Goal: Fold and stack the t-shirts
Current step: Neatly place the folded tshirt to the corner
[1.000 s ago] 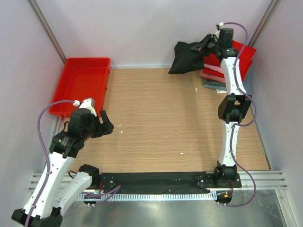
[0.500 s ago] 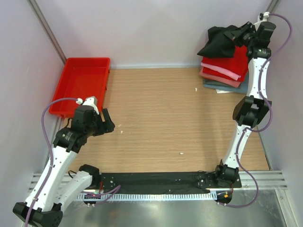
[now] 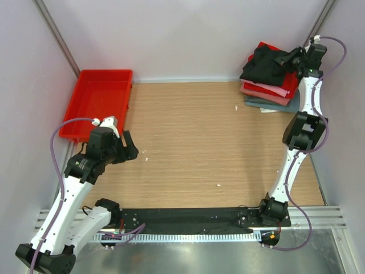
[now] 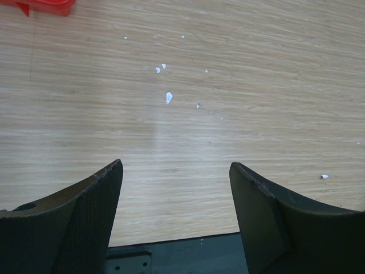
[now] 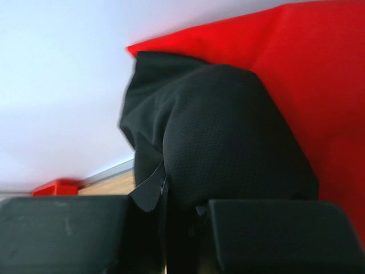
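Observation:
At the back right, a stack of folded t-shirts lies on the table: bright red (image 3: 285, 80) on top, pink (image 3: 263, 89) and dusty-rose under it, grey-teal (image 3: 268, 104) at the bottom. The black t-shirt (image 3: 263, 63) lies bunched on top of the red one. My right gripper (image 3: 287, 57) is shut on the black t-shirt's right edge; in the right wrist view the black cloth (image 5: 222, 142) is pinched between my fingers (image 5: 182, 240) over the red shirt (image 5: 319, 85). My left gripper (image 3: 126, 147) hangs open and empty over bare wood (image 4: 177, 171) at the left.
A red plastic tray (image 3: 100, 100) stands at the back left by the wall. Small white specks (image 4: 169, 97) lie on the wooden table. A black strip and metal rail (image 3: 188, 220) run along the near edge. Walls close in on both sides.
My right gripper has carried the black t-shirt from above the table's back middle to the right and lowered it onto the red shirt on the stack. The left arm has barely moved.

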Motion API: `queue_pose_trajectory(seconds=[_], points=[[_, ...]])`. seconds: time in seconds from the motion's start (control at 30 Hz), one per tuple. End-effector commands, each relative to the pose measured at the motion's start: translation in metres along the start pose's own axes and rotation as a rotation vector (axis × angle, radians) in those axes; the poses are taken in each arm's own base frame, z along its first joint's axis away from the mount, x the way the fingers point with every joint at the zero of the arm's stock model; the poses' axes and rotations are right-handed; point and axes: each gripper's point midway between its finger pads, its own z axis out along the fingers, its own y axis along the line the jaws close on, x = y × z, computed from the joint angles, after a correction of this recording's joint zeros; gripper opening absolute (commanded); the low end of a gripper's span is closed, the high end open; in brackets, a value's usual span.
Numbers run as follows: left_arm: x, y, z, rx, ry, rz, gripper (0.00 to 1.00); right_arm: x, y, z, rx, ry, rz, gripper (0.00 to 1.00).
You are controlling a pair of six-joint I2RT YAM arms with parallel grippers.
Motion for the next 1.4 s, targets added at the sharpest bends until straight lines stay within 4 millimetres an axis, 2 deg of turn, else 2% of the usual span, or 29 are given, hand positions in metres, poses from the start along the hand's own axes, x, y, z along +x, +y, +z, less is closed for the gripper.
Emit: queue_pose_trajectory(seconds=[0.0,0.2,0.27,0.4,0.57,0.67,0.7,0.77,0.8,0.87,0.9,0.97,1.07,1.1,1.13,1.17,1.2,1.23,1.27,1.3,1.33,1.37], points=[[-0.010,-0.003,0.000,0.014,-0.040,0.000,0.76,-0.052,-0.004,-0.018,0.040,-0.144,-0.070,0.01],[-0.009,-0.004,0.002,0.014,-0.033,0.000,0.76,-0.084,-0.033,-0.035,0.100,-0.230,-0.039,0.01],[-0.010,-0.004,0.002,0.011,-0.035,0.000,0.76,-0.088,-0.036,-0.037,0.099,-0.245,-0.034,0.01],[-0.010,-0.003,0.002,0.010,-0.036,0.000,0.76,-0.083,-0.045,-0.032,0.083,-0.226,-0.010,0.01],[-0.009,-0.003,0.003,0.004,-0.033,0.000,0.76,-0.058,-0.052,-0.016,0.028,-0.171,0.044,0.04],[-0.010,-0.002,0.003,0.003,-0.032,-0.001,0.76,-0.051,-0.054,-0.013,0.030,-0.145,0.037,0.29],[-0.009,-0.002,0.003,0.003,-0.029,-0.001,0.76,-0.051,-0.057,-0.015,0.053,-0.147,0.036,0.46],[-0.009,-0.003,0.003,0.005,-0.031,-0.001,0.76,-0.055,-0.060,-0.020,0.089,-0.158,0.012,0.57],[-0.009,-0.003,0.003,0.005,-0.031,-0.001,0.76,-0.062,-0.058,-0.029,0.113,-0.167,0.005,0.66],[-0.010,-0.003,0.001,0.010,-0.037,0.000,0.76,-0.075,-0.068,-0.043,0.182,-0.204,0.008,0.71],[-0.010,-0.003,0.001,0.012,-0.036,-0.001,0.76,-0.084,-0.066,-0.055,0.190,-0.227,0.018,0.72],[-0.010,-0.004,0.001,0.013,-0.039,-0.001,0.75,-0.098,-0.073,-0.074,0.226,-0.265,0.048,0.74],[-0.009,-0.005,0.001,0.020,-0.037,0.003,0.76,-0.121,-0.099,-0.115,0.331,-0.347,0.119,0.78],[-0.009,-0.005,0.000,0.024,-0.038,0.003,0.76,-0.125,-0.105,-0.128,0.361,-0.361,0.143,0.83],[-0.010,-0.006,0.000,0.026,-0.041,0.002,0.76,-0.127,-0.123,-0.142,0.389,-0.377,0.187,0.85],[-0.010,-0.006,0.000,0.029,-0.041,0.004,0.76,-0.135,-0.117,-0.156,0.384,-0.401,0.190,0.86],[-0.010,-0.007,-0.001,0.032,-0.045,0.004,0.76,-0.139,-0.122,-0.167,0.401,-0.417,0.204,0.88],[-0.010,-0.006,-0.001,0.032,-0.043,0.004,0.76,-0.137,-0.136,-0.179,0.433,-0.427,0.248,0.89],[-0.010,-0.006,-0.001,0.030,-0.044,0.004,0.76,-0.146,-0.129,-0.195,0.438,-0.465,0.249,0.89],[-0.010,-0.006,-0.001,0.028,-0.045,0.004,0.76,-0.148,-0.132,-0.205,0.456,-0.489,0.267,0.90],[-0.010,-0.006,-0.001,0.028,-0.045,0.004,0.76,-0.141,-0.138,-0.212,0.481,-0.491,0.295,0.91],[-0.011,-0.006,-0.001,0.028,-0.047,0.004,0.76,-0.148,-0.128,-0.228,0.476,-0.528,0.305,0.91]])
